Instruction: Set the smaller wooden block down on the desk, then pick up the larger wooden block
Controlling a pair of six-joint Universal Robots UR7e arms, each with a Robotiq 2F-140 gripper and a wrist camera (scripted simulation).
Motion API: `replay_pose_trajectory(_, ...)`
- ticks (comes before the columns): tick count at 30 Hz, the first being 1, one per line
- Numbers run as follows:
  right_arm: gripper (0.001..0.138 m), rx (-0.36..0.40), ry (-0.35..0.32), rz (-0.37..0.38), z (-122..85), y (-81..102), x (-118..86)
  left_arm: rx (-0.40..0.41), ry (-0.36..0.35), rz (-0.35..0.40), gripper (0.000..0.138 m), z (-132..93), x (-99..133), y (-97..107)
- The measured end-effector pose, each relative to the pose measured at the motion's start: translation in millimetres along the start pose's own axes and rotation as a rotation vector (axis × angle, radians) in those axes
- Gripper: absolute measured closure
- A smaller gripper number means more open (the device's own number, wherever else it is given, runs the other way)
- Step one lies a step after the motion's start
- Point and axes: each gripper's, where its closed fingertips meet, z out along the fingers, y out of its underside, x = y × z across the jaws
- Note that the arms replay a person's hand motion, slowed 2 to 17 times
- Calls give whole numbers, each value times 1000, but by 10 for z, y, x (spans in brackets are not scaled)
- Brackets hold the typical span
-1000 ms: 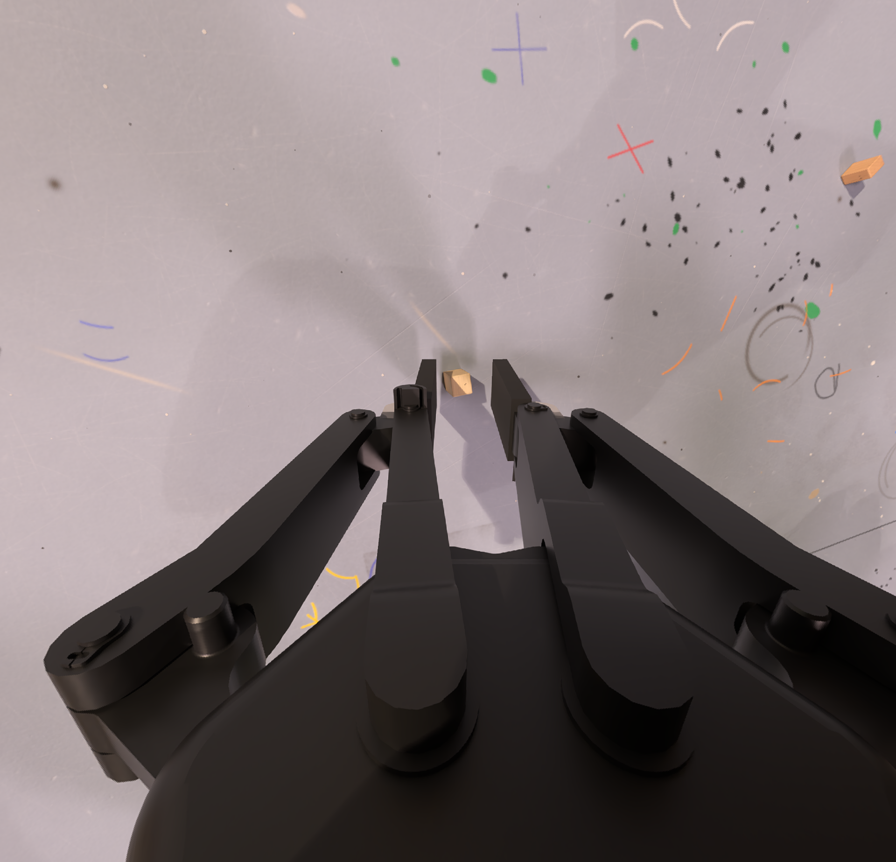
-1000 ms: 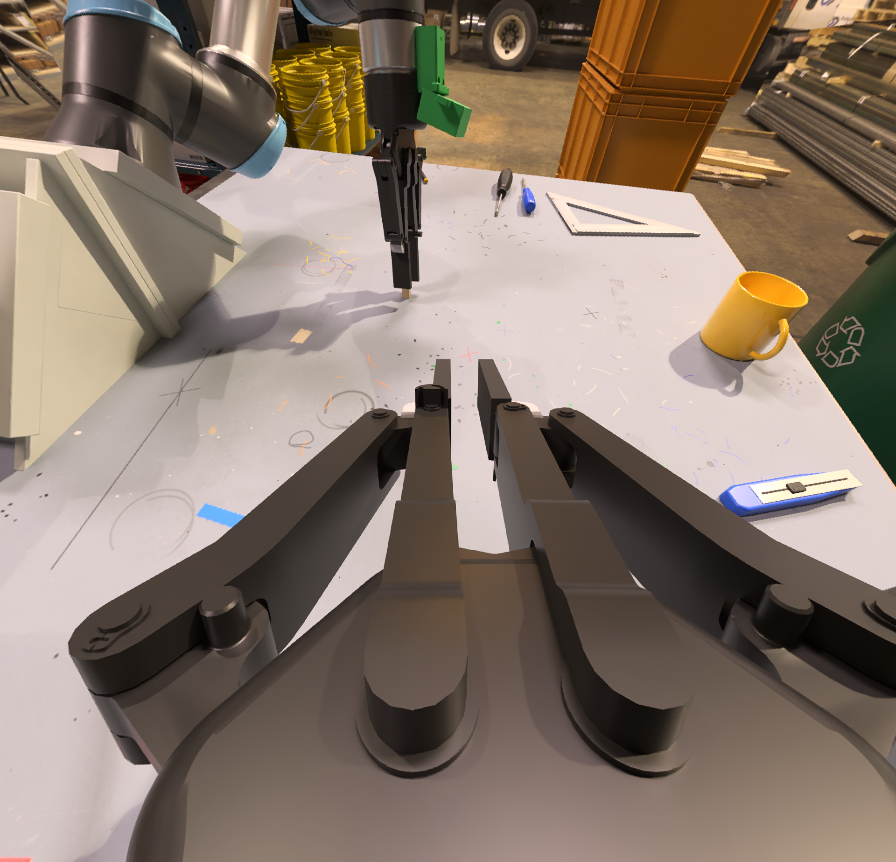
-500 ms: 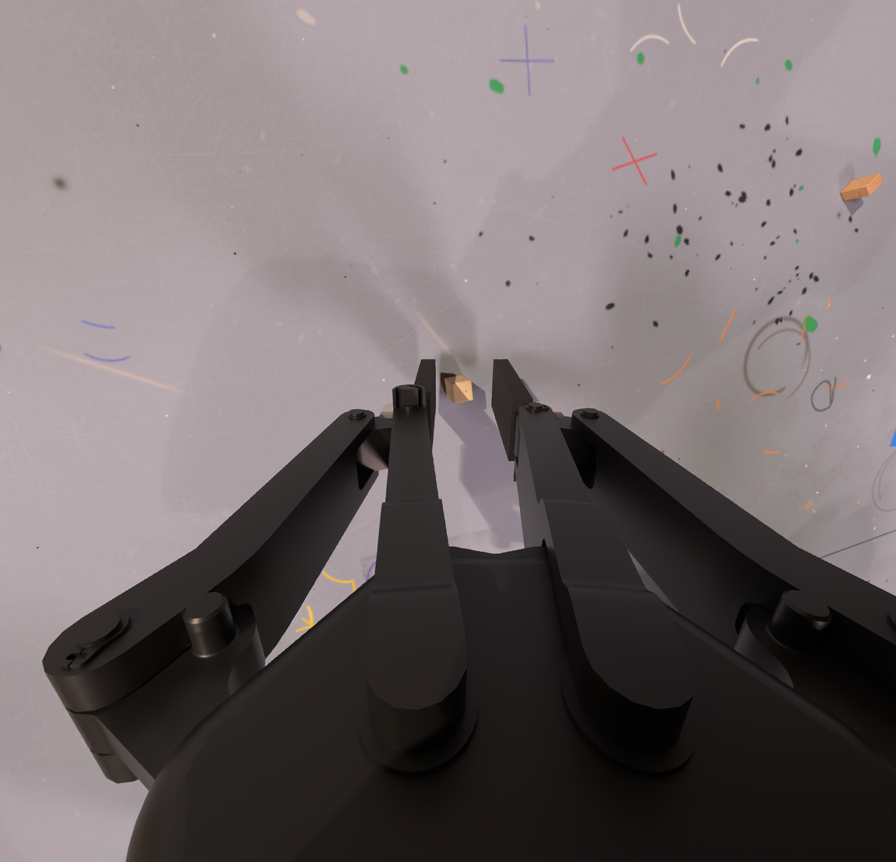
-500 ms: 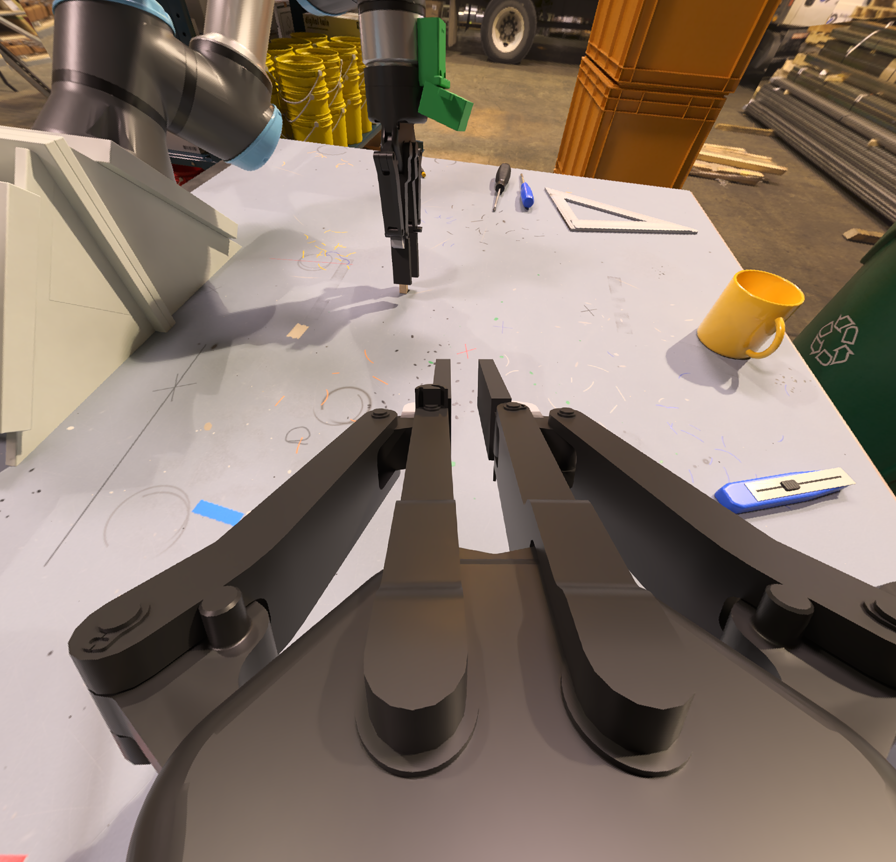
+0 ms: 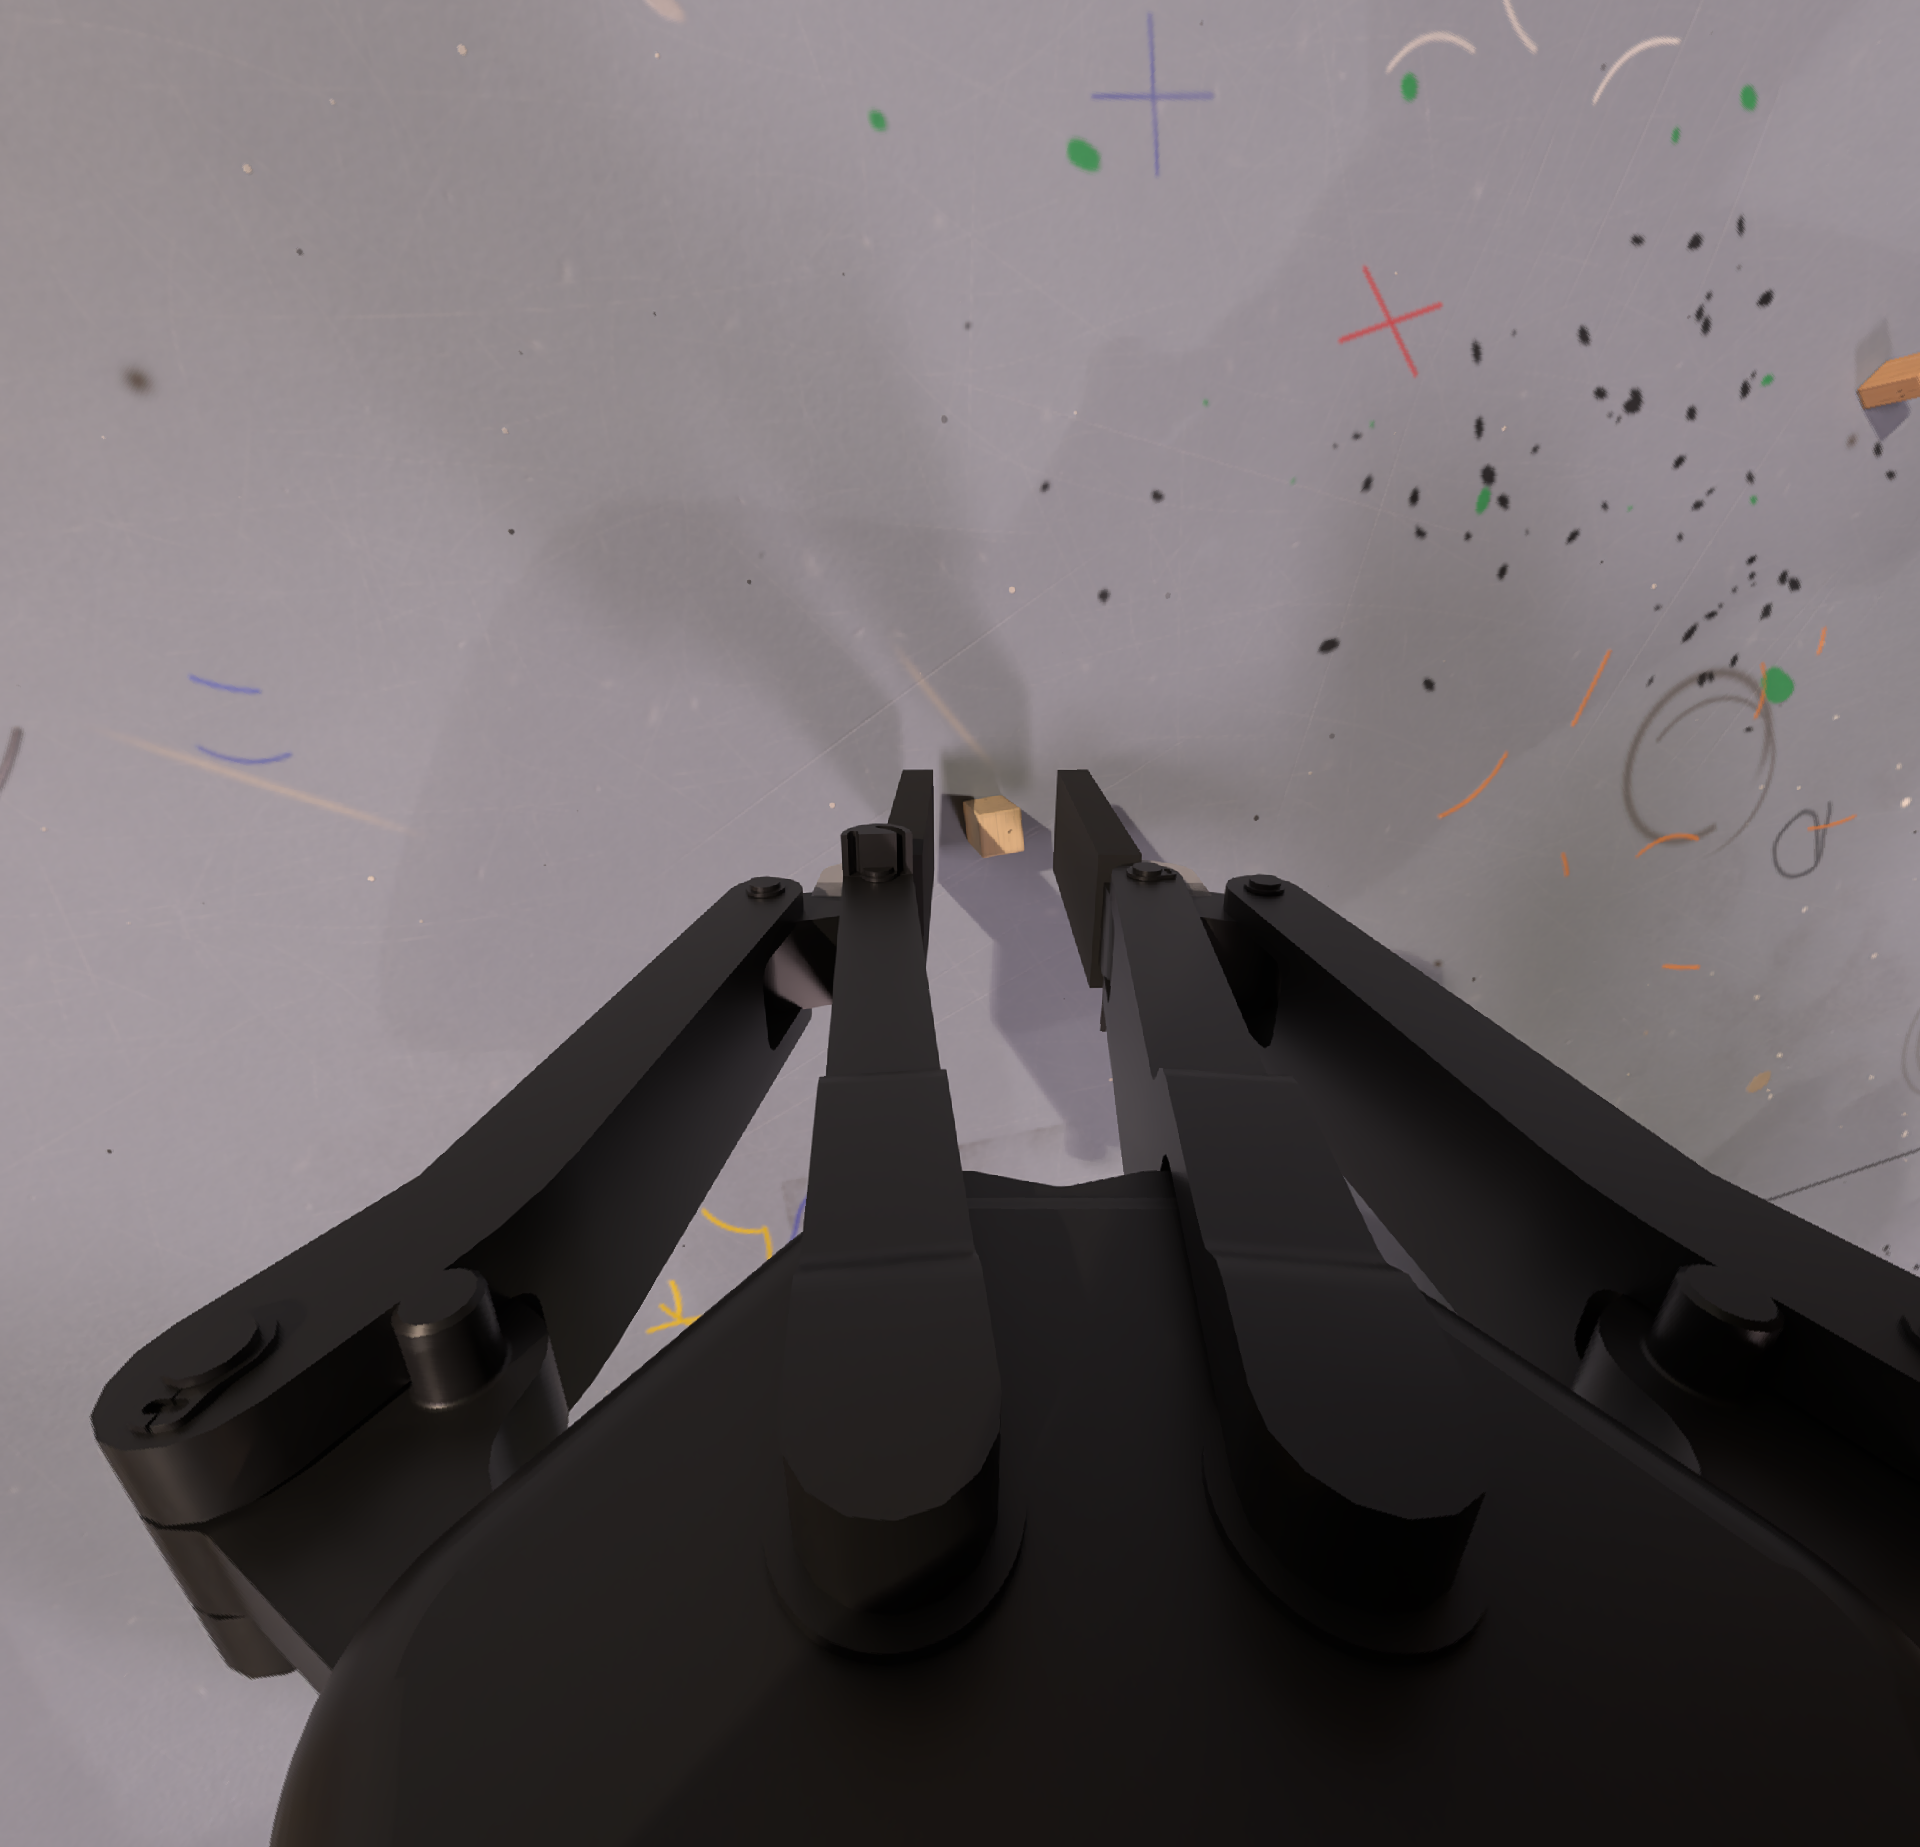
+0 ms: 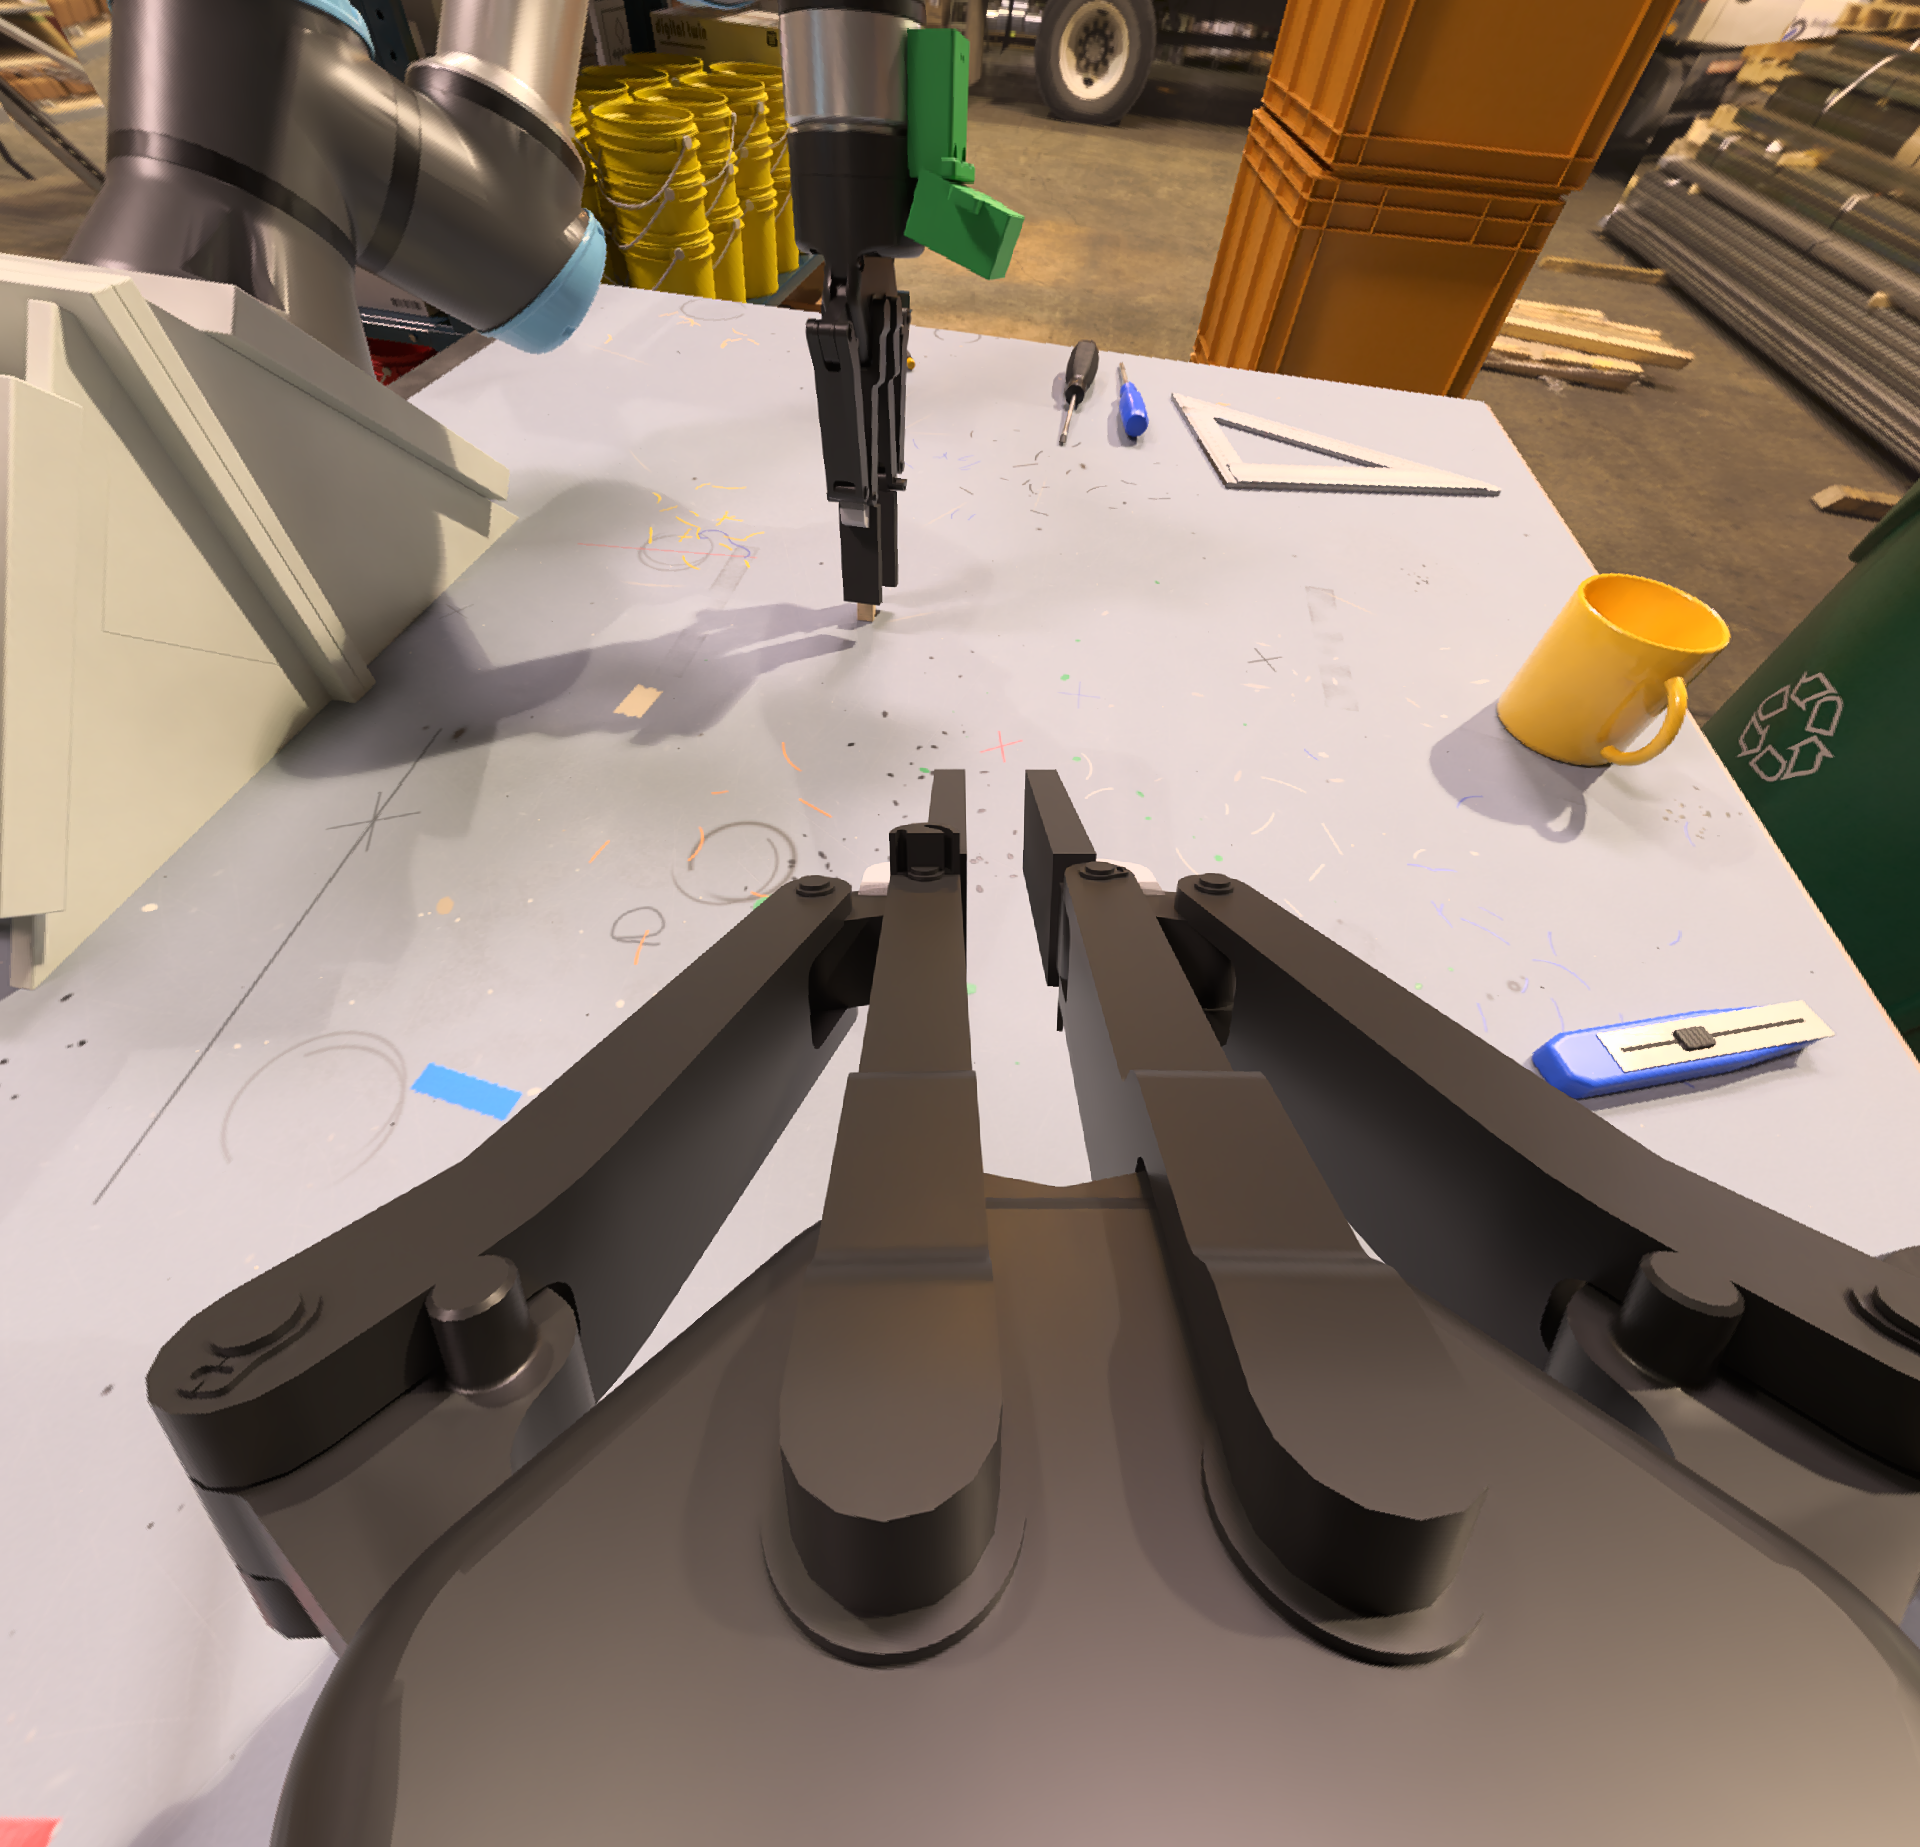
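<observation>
The smaller wooden block (image 5: 992, 826) is a tiny cube. It sits upright on the grey desk (image 5: 520, 447) between my left gripper's (image 5: 987, 810) fingertips, with a gap on both sides. The left gripper is open and points straight down. In the right wrist view it (image 6: 865, 592) hangs just above the block (image 6: 865, 613). The larger wooden block (image 5: 1893, 395) lies on the desk at the right edge of the left wrist view. I cannot see it in the right wrist view. My right gripper (image 6: 992, 789) is empty, its fingers a narrow gap apart, above the desk.
A yellow mug (image 6: 1610, 665), a blue utility knife (image 6: 1678, 1049), a set square (image 6: 1330, 452) and two screwdrivers (image 6: 1101, 395) lie on the desk's right and far side. A pale box (image 6: 156, 571) stands at the left. A green bin (image 6: 1829, 758) is at the right edge.
The small block still sits between the left fingers on the desk. The left gripper has shifted slightly. The right gripper has barely moved.
</observation>
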Motion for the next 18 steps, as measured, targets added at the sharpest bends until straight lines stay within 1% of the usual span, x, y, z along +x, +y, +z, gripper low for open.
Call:
replay_pose_trajectory(8,124,-4,0,-1,4,8,2,-9,-21,-6,107,-4,-25,3)
replay_pose_trajectory(18,124,-9,4,-1,7,19,9,-2,-18,-15,108,-18,-16,-18)
